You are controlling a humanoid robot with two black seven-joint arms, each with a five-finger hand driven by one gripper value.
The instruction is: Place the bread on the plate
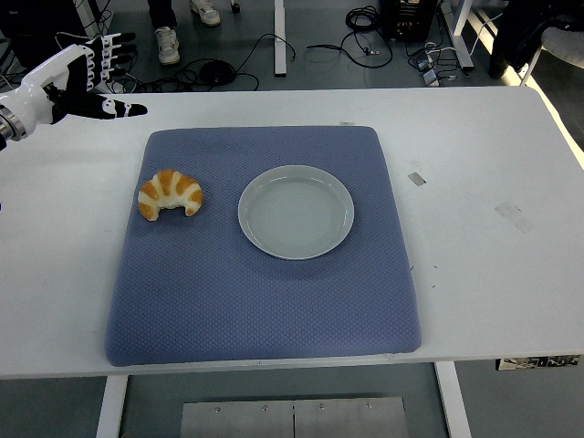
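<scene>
A golden croissant (pixel 170 193) lies on the left part of a blue mat (pixel 265 301). To its right, in the mat's middle, sits a round pale plate (pixel 296 212) with nothing on it. My left hand (pixel 96 78) hovers over the table's far left corner, up and left of the croissant and well apart from it. Its fingers are spread and hold nothing. The right arm does not show.
White table (pixel 484 182) around the mat carries small tape marks (pixel 416 178) on the right. Beyond the far edge are floor cables, table legs and a person's shoes (pixel 166 43).
</scene>
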